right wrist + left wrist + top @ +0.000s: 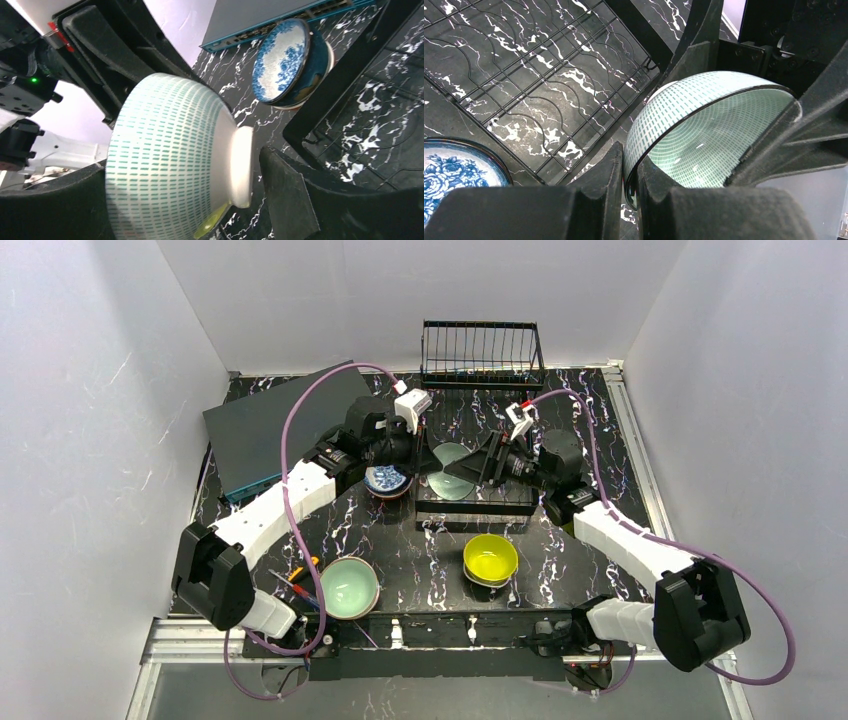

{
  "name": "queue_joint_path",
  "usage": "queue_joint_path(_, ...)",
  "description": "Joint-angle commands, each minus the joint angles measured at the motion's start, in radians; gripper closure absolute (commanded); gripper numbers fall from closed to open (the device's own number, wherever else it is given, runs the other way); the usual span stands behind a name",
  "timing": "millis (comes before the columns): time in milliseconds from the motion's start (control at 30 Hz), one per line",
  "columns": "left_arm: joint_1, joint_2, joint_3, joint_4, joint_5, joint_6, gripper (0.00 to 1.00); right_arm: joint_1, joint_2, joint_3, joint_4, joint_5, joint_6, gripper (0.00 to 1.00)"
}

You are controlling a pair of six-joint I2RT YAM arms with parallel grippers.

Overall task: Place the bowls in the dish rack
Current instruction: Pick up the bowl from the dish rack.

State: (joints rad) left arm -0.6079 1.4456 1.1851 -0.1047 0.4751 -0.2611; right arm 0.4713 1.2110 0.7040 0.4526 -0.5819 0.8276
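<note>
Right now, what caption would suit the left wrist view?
Left gripper pinches a green-dashed bowl by its rim, rack behind, blue floral bowl at lower left.

Black marbled table top [420, 560], white veining.
Far left: dark grey flat box [262, 435], lying askew.
Far edge, centre: black wire basket [482, 353], upright.
Centre: flat black rack frame [476, 508].
Just left of frame: blue-and-white bowl [386, 480], upright.
Near left: mint-green bowl [348, 586], upright, with small orange-handled tools [300, 575] just beside it.
Near centre-right: yellow bowl [490, 558], well apart from the mint-green one.
</note>
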Motion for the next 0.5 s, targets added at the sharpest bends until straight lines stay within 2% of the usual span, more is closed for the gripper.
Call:
queue_joint_path(0,0.005,-0.064,0.007,0.041,0.011,0.008,1.00,-0.006,-0.012,0.001,0.075,-0.081,0.041,0.09)
queue_joint_path(167,0.004,-0.059,0.008,0.037,0.004,0.012,1.00,-0.006,-0.033,0.007,0.053,-0.118,0.047,0.14)
queue_joint_path(267,0.005,-0.049,0.013,0.029,0.002,0.011,1.00,-0.006,-0.046,0.004,0.089,-0.148,0.053,0.31)
queue_joint_path(467,0.004,-0.026,0.026,0.014,-0.001,0.006,1.00,-0.006,-0.065,0.014,0.123,-0.175,0.052,0.52)
